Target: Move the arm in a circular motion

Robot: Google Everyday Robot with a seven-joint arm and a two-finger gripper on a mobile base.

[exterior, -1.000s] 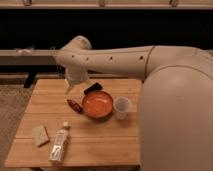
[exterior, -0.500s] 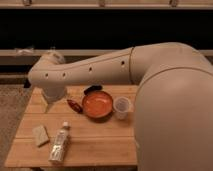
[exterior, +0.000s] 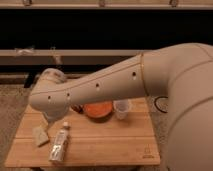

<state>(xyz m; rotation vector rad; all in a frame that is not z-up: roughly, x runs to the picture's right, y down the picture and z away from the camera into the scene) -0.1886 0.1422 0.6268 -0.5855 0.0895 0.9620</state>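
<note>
I see the arm (exterior: 95,87) stretched across the wooden worktop (exterior: 100,147), passing over the orange bowl (exterior: 98,109), with its rounded elbow well to the left of the bowl in the camera view. The gripper (exterior: 51,119) hangs just under that elbow, left of the bowl and above a lying bottle (exterior: 59,145). It is mostly hidden, so I cannot tell whether it is released or clenched. A clear cup (exterior: 121,108) stands just right of the bowl.
</note>
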